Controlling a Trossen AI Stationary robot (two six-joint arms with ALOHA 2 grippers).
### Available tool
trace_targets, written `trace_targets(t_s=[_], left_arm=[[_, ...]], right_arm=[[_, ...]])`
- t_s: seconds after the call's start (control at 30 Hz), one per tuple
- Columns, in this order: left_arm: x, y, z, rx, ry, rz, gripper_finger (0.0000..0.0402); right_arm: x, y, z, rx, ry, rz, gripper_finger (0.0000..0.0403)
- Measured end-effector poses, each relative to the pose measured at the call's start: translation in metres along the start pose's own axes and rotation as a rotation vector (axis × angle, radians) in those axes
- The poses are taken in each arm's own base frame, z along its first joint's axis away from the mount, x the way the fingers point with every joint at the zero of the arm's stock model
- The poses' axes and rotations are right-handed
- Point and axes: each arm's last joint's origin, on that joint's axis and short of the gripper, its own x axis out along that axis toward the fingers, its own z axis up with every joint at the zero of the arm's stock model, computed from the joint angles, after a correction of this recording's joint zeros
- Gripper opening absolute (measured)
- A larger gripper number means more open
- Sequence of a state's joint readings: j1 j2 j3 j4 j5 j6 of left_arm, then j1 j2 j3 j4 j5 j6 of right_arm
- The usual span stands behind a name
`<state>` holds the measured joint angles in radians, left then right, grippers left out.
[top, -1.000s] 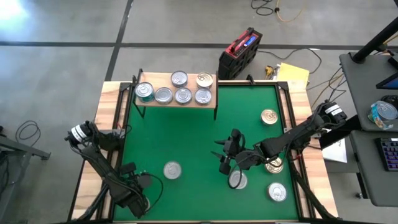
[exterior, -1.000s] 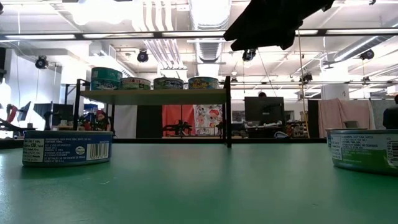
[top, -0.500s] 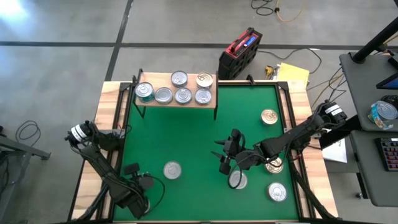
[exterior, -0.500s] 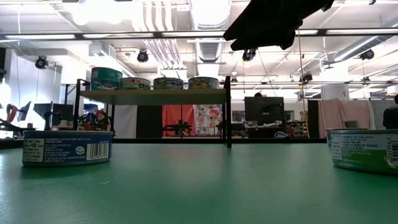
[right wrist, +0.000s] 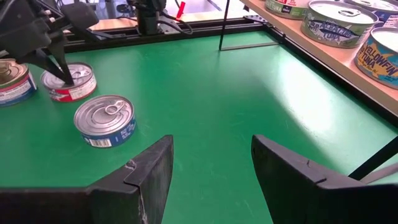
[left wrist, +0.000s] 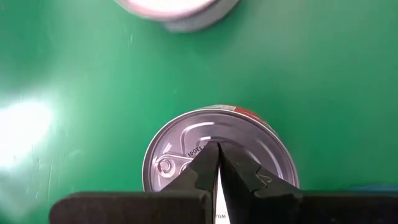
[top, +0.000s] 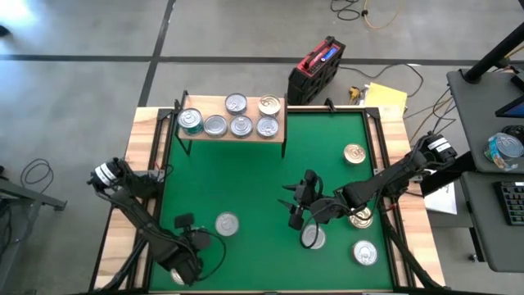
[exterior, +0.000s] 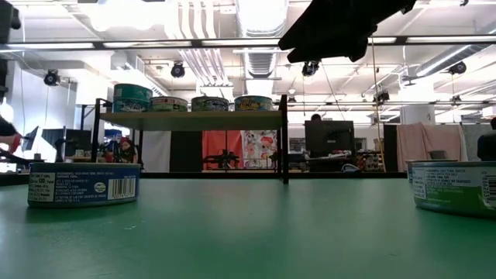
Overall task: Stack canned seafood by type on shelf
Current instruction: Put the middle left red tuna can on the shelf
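On the green mat (top: pixel 246 180), a silver-topped, red-sided tin (left wrist: pixel 217 155) lies flat under my left gripper (left wrist: pixel 216 149), which is shut and points down at its lid. In the high view that gripper (top: pixel 195 239) hides this tin. A blue-sided tin (right wrist: pixel 106 121) lies beside it, lid up (top: pixel 227 223). Several tins stand on the wooden shelf (top: pixel 233 131) at the far left; one is a teal stack (top: pixel 190 121). My right gripper (right wrist: pixel 211 168) hangs open over the mat's middle (top: pixel 299 205) with nothing between its fingers. My left gripper's shut fingertips (left wrist: pixel 208 155) stand over the middle of the red-sided tin's lid (left wrist: pixel 186 134), beside the pull tab, coming from above. The tin rests flat on the mat. Whether the tips touch the lid, I cannot tell.
Below my right arm lie a silver-topped tin (top: pixel 313 238) and a gold-topped one (top: pixel 360 218). Another silver tin (top: pixel 364 252) sits near the front right, a gold one (top: pixel 354 153) at the right. One more tin (right wrist: pixel 12 81) lies beyond the left gripper. The mat's middle is bare.
My left gripper has gone a little toward the table's right, toward the blue-sided tin, and its wrist has turned. It has stayed shut.
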<state>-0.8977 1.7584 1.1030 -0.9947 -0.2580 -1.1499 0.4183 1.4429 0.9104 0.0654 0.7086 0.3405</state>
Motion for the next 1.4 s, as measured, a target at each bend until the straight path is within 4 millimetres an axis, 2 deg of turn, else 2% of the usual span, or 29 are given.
trace_targets(t_s=[0.23, 0.73, 0.9, 1.17, 1.3, 1.4], left_arm=[[0.004, 0.003, 0.015, 0.022, -0.092, 0.014, 0.0], [0.015, 0.018, 0.063, 0.101, -0.268, 0.061, 0.0], [0.006, 0.022, 0.059, 0.112, -0.238, 0.039, 0.0], [-0.018, 0.005, 0.039, 0.135, -0.102, -0.108, 0.0], [-0.02, 0.0, 0.028, 0.129, -0.075, -0.12, 0.0], [-0.014, 0.001, 0.023, 0.114, -0.055, -0.096, 0.0]], right_arm=[[0.0, 0.0, 0.0, 0.0, 0.0, 0.0, 0.0205], [0.0, 0.0, 0.0, 0.01, 0.0, 0.0, 0.0205], [0.0, 0.0, 0.0, 0.016, 0.0, 0.001, 0.0205], [0.0, 0.0, 0.0, 0.025, 0.0, 0.0, 0.0205], [0.0, 0.0, 0.0, 0.029, 0.0, 0.0, 0.0205], [0.0, 0.0, 0.0, 0.029, 0.0, 0.0, 0.0205]])
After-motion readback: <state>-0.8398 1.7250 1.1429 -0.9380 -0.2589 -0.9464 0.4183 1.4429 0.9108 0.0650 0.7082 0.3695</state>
